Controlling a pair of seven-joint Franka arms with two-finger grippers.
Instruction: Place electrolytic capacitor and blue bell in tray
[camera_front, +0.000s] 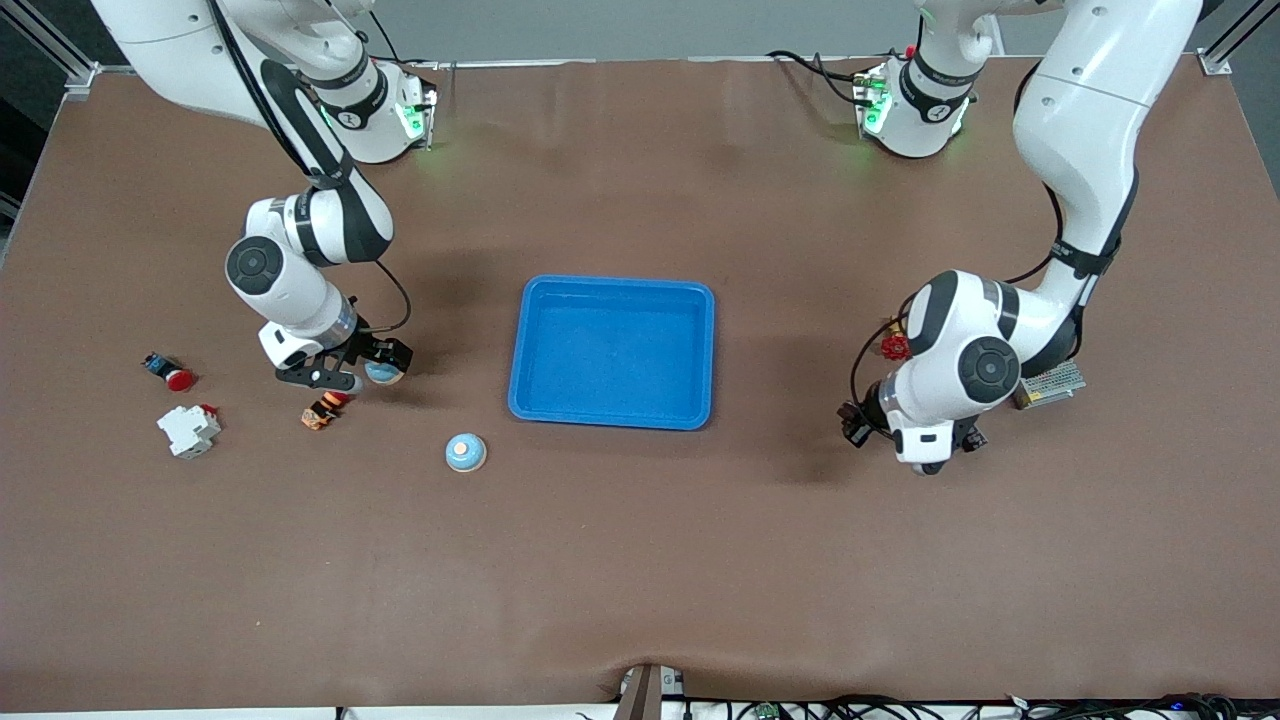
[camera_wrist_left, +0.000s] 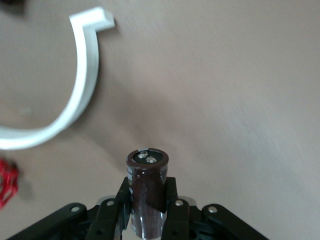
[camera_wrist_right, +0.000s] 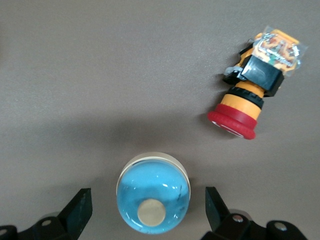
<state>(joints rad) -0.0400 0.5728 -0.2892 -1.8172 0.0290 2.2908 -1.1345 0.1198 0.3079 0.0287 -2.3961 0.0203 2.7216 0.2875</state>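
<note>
Brown tabletop surrounds the empty tray (camera_front: 612, 352). Only the wrist views reveal the left gripper (camera_wrist_left: 147, 207) clamping an upright capacitor (camera_wrist_left: 146, 187), and a blue bell (camera_wrist_right: 153, 199) between the lowered right gripper's (camera_wrist_right: 147, 207) spread fingers.

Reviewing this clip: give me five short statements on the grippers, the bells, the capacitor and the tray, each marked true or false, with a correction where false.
1. The blue tray holds nothing. True.
2. The left gripper is shut on the electrolytic capacitor. True.
3. The right gripper has closed on a blue bell. False: its fingers stand open on either side of that bell, apart from it.
4. A second blue bell sits inside the tray. False: it sits on the table, nearer the front camera than the tray.
5. A red emergency-stop button lies on its side beside the bell under the right gripper. True.
</note>
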